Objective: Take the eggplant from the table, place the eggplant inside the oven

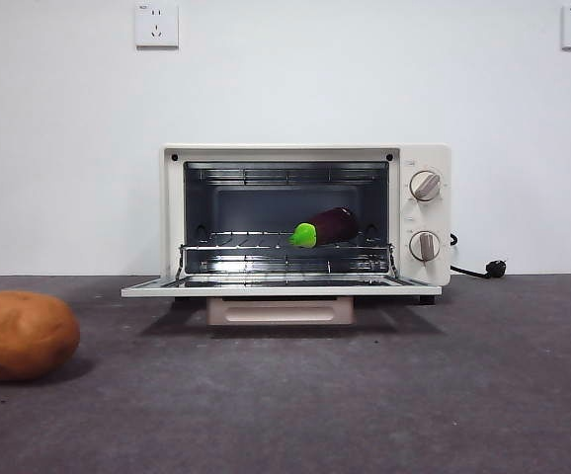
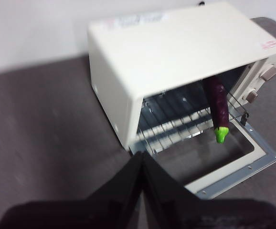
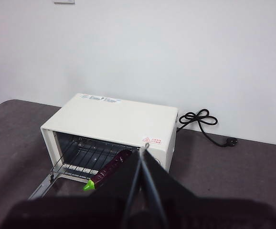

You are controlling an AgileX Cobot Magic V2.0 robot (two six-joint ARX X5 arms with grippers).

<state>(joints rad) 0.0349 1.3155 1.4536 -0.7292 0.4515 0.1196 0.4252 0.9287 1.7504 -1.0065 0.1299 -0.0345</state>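
On the oven (image 1: 305,219) rack: eggplant (image 1: 327,228), lying lengthwise, green cap toward the open front, purple body running back into the cavity. Sits to the knob side of the rack rather than centred, plausibly because that was the easiest reach through the opening. Cap just at the rack's front edge, possibly poking a little past it in the left wrist view, so worth a check before any door closing. Door (image 1: 278,288) dropped flat and level with the counter (image 1: 365,395), handle hanging below its front edge; left open, presumably, to give clear access.

Left gripper (image 2: 142,164) held above and off to the oven's blank side, looking down on the top and into the mouth; jaws pressed together, nothing between them. Right gripper (image 3: 143,155) held high in front of the oven on the knob side, jaws likewise closed and empty. Neither touching the eggplant or the oven; neither visible in the front view, so both judged to be clear of the work area.

Potato (image 1: 21,335) on the counter well apart from the oven, untouched and not part of the job. Power cord (image 1: 478,269) trailing behind on the knob side.

Task judged essentially done: eggplant off the counter and inside.
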